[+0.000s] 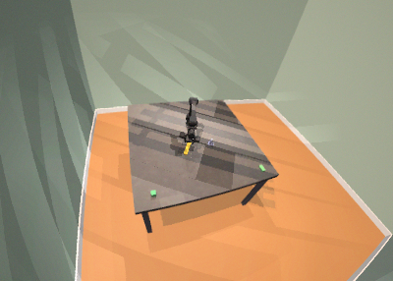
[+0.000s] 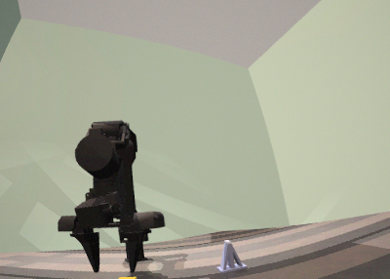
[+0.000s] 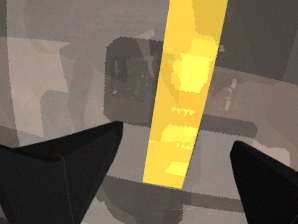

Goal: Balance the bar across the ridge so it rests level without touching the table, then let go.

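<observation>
The yellow bar (image 1: 187, 148) (image 3: 186, 102) lies on the dark table (image 1: 164, 170); only a sliver of the bar (image 2: 128, 278) shows at the bottom edge of the exterior view. My gripper (image 1: 191, 141) (image 2: 114, 270) (image 3: 177, 138) points down, low over the bar's end nearer the arm base. It is open, with the fingers on either side of the bar and a gap to each in the wrist view. The exact fingertip height is hard to tell. The small pale lilac ridge (image 1: 210, 142) (image 2: 226, 256) stands upright to the right of the gripper in the exterior view, with nothing on it.
A green block (image 1: 153, 193) lies near the table's front left corner and another green block (image 1: 262, 168) near its front right corner. Both are far from the bar and the ridge. The arm (image 1: 192, 118) reaches forward from the back of the table.
</observation>
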### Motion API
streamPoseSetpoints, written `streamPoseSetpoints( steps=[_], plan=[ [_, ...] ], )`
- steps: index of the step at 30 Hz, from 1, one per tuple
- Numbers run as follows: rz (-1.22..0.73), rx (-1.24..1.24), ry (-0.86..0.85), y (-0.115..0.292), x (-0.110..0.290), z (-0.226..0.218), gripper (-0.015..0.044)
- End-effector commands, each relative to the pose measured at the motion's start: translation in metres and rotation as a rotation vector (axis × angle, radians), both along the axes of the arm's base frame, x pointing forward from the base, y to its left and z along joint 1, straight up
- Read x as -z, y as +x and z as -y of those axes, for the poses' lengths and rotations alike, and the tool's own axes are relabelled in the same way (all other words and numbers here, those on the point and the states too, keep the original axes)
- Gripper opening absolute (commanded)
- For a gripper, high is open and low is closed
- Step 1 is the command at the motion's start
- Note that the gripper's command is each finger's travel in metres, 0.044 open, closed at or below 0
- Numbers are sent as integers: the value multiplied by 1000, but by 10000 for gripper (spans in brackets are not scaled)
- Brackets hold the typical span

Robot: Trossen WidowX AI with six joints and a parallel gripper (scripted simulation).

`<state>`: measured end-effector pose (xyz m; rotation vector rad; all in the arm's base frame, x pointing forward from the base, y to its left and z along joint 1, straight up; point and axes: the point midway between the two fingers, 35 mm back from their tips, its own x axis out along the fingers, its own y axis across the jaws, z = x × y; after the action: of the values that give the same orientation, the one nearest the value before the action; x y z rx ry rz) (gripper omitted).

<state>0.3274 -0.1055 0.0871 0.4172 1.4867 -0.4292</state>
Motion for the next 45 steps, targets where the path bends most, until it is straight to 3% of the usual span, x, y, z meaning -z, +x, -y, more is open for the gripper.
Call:
streamPoseSetpoints(
  steps=[1,37,43,45],
  plan=[
    [-4,5,8,-2,10,-1,315],
    [-4,5,8,-1,36,-1,315],
    [-3,0,1,0,35,0,158],
    [-3,0,1,0,35,0,144]
  ],
)
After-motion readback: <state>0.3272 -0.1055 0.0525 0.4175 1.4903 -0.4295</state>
